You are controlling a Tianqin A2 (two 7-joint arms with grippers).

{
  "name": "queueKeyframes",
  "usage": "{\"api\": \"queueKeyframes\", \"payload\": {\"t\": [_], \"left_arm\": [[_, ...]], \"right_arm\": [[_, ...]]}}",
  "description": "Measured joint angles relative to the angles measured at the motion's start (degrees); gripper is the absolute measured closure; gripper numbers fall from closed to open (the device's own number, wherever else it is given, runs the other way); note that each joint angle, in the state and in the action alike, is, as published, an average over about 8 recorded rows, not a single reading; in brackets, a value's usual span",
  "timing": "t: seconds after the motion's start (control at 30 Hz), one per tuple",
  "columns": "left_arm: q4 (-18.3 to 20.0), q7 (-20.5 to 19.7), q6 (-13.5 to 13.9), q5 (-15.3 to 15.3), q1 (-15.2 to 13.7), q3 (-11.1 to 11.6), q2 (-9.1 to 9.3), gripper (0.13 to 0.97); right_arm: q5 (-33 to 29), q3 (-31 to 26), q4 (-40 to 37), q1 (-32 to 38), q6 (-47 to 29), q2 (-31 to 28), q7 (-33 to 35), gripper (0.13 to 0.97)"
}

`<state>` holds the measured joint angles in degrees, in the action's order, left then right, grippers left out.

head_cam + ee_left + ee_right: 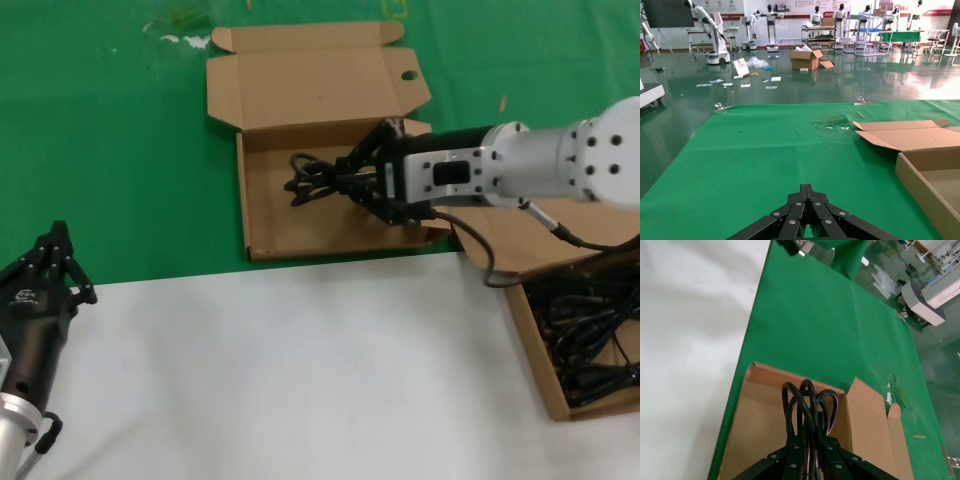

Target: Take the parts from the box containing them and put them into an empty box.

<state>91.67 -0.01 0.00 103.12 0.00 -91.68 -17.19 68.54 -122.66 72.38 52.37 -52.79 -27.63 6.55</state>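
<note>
White sheeting covered the near half of the bench [300, 370], with green cloth [110, 150] beyond it. Nearest the camera, at the bench's left edge, the left gripper [55, 250] sat idle over the green cloth close to the white boundary, its black jaws drawn together to a point, nothing between them. At the near right edge, the angled cardboard box [530, 330], only partly visible, held a tangle of black power cables [590, 340].

Farther out, the right gripper [350, 175] reached from the right across the wide cardboard box [270, 225] lying open on the green cloth, its jaws clamped on one looped cable bundle [308, 178]. The loops extended left of the fingertips, above the box's floor; whether they touched the cardboard could not be told. The right wrist view showed the cable's loops [807, 402] fanning out ahead of the closed fingers [795, 455], over the box's interior.

Behind the tray, the hinged lid [310, 85] lay folded back flat, a finger hole [408, 75] in its right flap.
</note>
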Motion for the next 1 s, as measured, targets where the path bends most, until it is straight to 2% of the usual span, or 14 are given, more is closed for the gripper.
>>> {"api": "queueKeyframes", "payload": {"t": [0.3, 0.53, 0.73, 0.97, 1.0], "left_arm": [[0.0, 0.0, 0.0, 0.0, 0.0, 0.0, 0.0, 0.957], [0.0, -0.03, 0.0, 0.0, 0.0, 0.0, 0.0, 0.957], [0.0, -0.03, 0.0, -0.01, 0.0, 0.0, 0.0, 0.957], [0.0, -0.02, 0.0, -0.02, 0.0, 0.0, 0.0, 0.957], [0.0, -0.02, 0.0, -0.02, 0.0, 0.0, 0.0, 0.957]], "right_arm": [[-0.24, -1.62, -8.73, 2.78, 2.65, 3.97, 6.64, 0.91], [-1.15, -1.55, -11.2, 3.28, 5.0, 4.76, 7.49, 0.86], [-1.78, 0.41, -9.07, 1.54, 7.16, 3.66, 3.8, 0.797], [-2.22, 5.7, -0.89, -5.15, 10.82, 1.07, -5.69, 0.662], [-2.21, 6.56, 0.35, -6.36, 11.36, 0.74, -7.15, 0.662]]}}
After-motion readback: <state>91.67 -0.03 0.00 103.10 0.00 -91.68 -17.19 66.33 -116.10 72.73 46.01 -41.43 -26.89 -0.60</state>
